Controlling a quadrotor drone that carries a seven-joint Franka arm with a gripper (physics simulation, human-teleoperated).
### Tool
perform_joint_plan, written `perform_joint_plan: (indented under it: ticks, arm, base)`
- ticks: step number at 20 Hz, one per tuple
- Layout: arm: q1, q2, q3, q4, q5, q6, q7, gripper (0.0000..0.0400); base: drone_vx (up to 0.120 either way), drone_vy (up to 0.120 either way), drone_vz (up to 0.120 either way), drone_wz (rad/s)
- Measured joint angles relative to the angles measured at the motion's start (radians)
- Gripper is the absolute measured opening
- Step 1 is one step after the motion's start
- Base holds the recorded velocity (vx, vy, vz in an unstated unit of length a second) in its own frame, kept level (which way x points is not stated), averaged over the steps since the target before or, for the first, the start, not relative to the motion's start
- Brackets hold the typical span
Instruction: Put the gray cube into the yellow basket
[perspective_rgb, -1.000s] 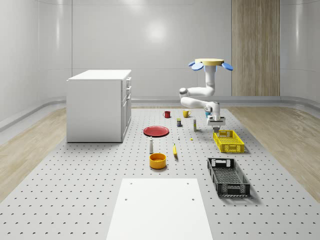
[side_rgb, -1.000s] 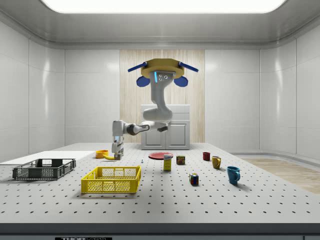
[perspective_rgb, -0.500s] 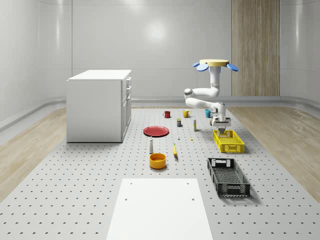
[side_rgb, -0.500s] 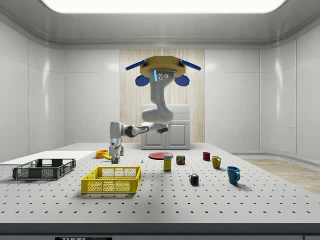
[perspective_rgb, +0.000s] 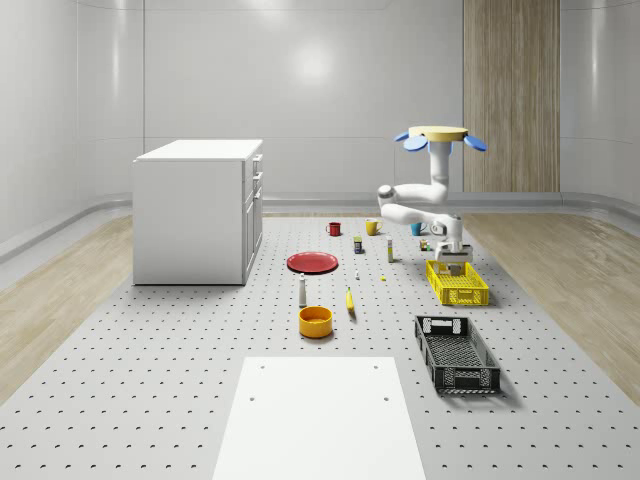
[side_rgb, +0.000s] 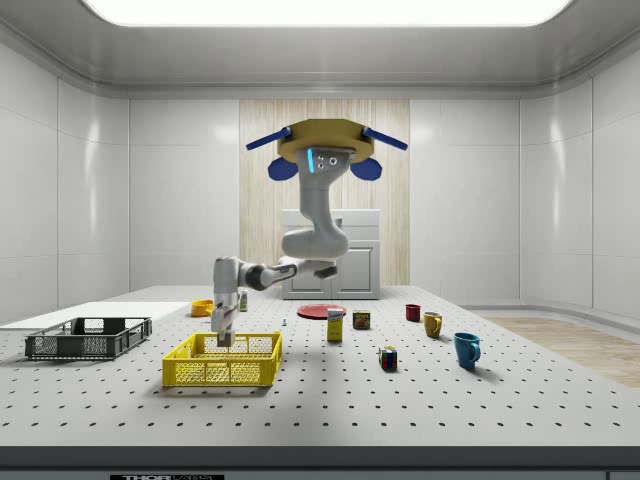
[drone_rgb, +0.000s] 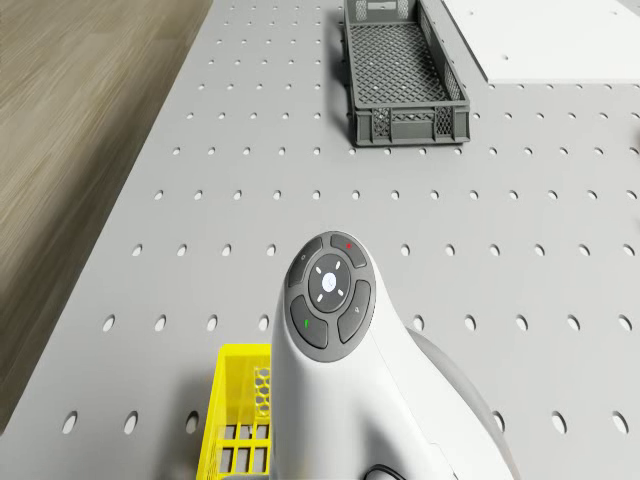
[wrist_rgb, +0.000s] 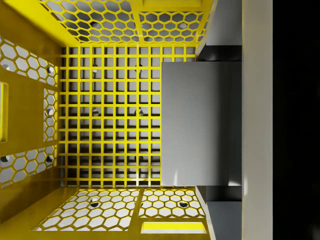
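Observation:
The drone (perspective_rgb: 440, 135) hovers just behind the yellow basket (perspective_rgb: 458, 283), its arm reaching down and forward. My gripper (perspective_rgb: 455, 262) hangs over the basket's middle. In the side view the gripper (side_rgb: 222, 338) is above the rim of the basket (side_rgb: 222, 361). In the wrist view the gripper (wrist_rgb: 220, 122) is shut on the gray cube (wrist_rgb: 195, 125), one finger (wrist_rgb: 220, 52) on each side, above the basket's yellow grid floor (wrist_rgb: 110, 125). The cube is held above the floor and the walls.
A black crate (perspective_rgb: 456, 352) lies nearer the camera than the basket, with a white sheet (perspective_rgb: 318, 415) to its left. A red plate (perspective_rgb: 312, 262), orange bowl (perspective_rgb: 315, 321), banana (perspective_rgb: 350, 299), mugs and small cans stand mid-table. A white cabinet (perspective_rgb: 198, 210) stands far left.
The drone and arm have shifted toward the whole-scene view's right and the gripper has come down from beside the basket to above its rim, still holding the cube.

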Motion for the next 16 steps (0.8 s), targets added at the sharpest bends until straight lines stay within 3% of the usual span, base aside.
perform_joint_plan:
  ticks: [11, 16]
  arm:
    - [-0.022, 0.010, -0.100, 0.050, -0.092, 0.050, -0.003, 0.0251]
    - [-0.026, 0.017, -0.122, 0.063, -0.114, 0.058, -0.006, 0.0349]
  base:
    - [0.000, 0.000, 0.000, 0.000]
    - [0.000, 0.000, 0.000, 0.000]
